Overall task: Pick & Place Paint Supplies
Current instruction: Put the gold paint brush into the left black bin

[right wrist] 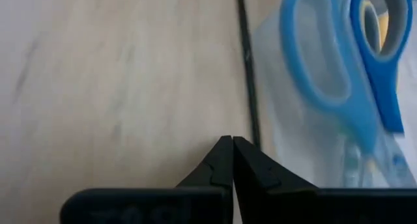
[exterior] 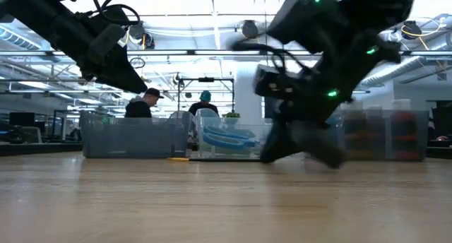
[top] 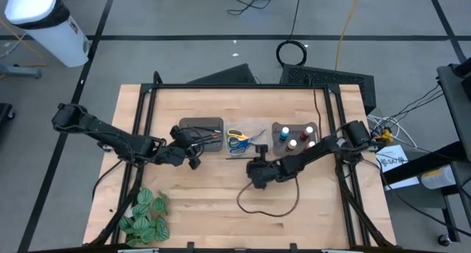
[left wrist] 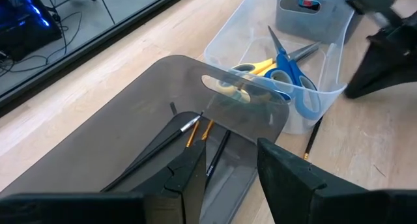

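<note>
Wooden worktop (top: 213, 201) seen from above, framed by dark rails, grey floor around it. Three bins in a row toward the far edge: grey bin (top: 200, 128) with thin paintbrushes, clear bin (top: 246, 137) with scissors (top: 237, 141), third bin (top: 296, 135) toward the right edge with small paint bottles (top: 293, 143). Left gripper (top: 193, 151) at the near rim of the grey bin. Right gripper (top: 257, 173) low over bare wood, just on the near side of the clear bin. Green striped leafy bunch (top: 145, 215) at the near left corner.

Level with the worktop: bins in a line, room and two seated people (exterior: 145, 102) behind; right gripper (exterior: 300, 140) down at the wood, blurred.

Left wrist: fingers (left wrist: 195, 175) parted, nothing between them, hovering over the grey bin (left wrist: 98, 133). Paintbrushes (left wrist: 186, 129) lying along the bin's length, tips toward the clear bin. Blue-handled scissors (left wrist: 290, 71) in the clear bin (left wrist: 221, 38), blades pointing away from the grey bin. One more brush (left wrist: 311, 138) on the wood beside the clear bin.

Right wrist: fingertips (right wrist: 221, 160) closed together, gripping nothing. Thin dark paintbrush (right wrist: 246, 61) flat on the wood, long axis along the clear bin's wall, just beside it. Blue scissor handles (right wrist: 332, 68) behind that wall.
</note>
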`<move>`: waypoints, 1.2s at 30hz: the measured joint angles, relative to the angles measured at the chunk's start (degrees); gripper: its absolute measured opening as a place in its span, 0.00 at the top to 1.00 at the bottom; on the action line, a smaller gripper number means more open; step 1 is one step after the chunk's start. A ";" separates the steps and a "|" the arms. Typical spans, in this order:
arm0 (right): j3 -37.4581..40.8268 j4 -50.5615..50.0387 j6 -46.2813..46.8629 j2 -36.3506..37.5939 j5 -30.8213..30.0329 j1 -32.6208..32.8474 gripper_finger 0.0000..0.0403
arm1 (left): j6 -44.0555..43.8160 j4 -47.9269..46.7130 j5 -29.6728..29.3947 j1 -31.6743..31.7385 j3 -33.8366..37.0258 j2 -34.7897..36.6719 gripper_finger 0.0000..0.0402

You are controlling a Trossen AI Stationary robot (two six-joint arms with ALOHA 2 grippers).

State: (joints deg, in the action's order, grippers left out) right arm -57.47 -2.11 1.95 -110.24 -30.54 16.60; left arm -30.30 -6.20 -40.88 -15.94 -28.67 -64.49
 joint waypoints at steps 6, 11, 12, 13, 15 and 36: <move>0.17 -0.21 -0.24 5.31 1.09 0.90 1.00 | -0.01 0.00 0.16 0.00 0.00 -0.02 0.63; 0.11 -0.10 1.22 5.49 -2.98 0.45 1.00 | -1.09 0.04 1.08 0.00 0.02 -0.02 0.63; 0.11 0.25 1.62 5.31 -3.00 0.31 1.00 | -2.07 0.04 2.88 0.02 0.02 -0.02 0.63; 0.09 0.58 1.80 5.22 -3.04 0.24 1.00 | -2.85 0.04 5.66 0.02 0.02 -0.02 0.63; 0.09 0.36 1.84 5.18 -3.07 0.25 1.00 | -3.22 0.13 12.77 0.00 0.02 -0.05 0.63; 0.09 3.96 1.71 5.21 -3.68 0.29 1.00 | 13.70 24.26 21.36 0.88 -10.37 -34.19 0.63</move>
State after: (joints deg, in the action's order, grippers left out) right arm -57.39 1.85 3.66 -105.03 -34.22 16.88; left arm -16.60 18.06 -19.52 -15.06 -39.04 -98.68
